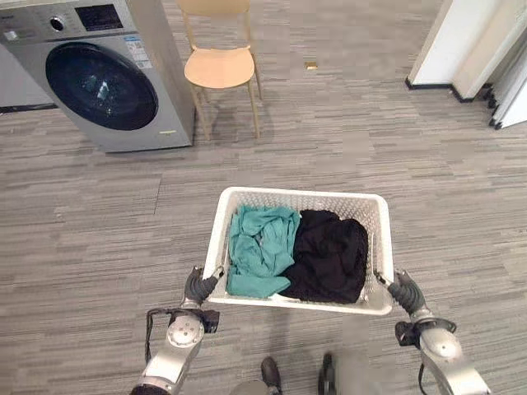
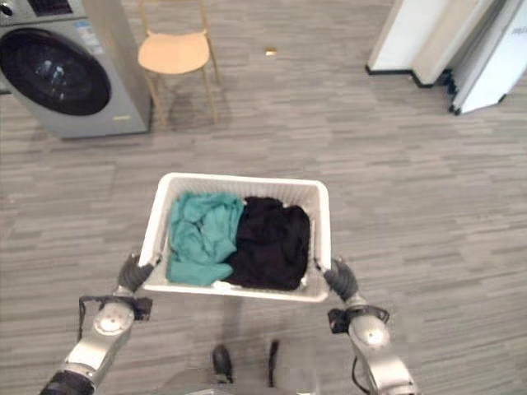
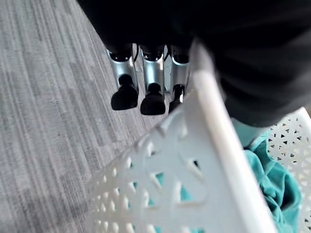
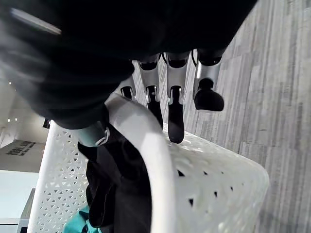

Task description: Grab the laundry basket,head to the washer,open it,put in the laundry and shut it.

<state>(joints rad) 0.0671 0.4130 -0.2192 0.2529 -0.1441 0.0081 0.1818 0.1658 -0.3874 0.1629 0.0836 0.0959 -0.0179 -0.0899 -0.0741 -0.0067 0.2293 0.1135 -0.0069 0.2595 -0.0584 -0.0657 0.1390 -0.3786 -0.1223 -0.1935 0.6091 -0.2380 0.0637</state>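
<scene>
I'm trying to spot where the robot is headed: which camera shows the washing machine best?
The left eye view: the washing machine shows its whole round door and control panel, beside a wooden chair. The right eye view cuts it off at the picture's corner. The wrist views look at the basket and floor.

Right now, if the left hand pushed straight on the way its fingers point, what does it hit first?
The left hand is already at the white laundry basket, fingers curled down its outer side wall. Straight on, it probably slides down the wall toward the grey floor; depth is unclear.
</scene>
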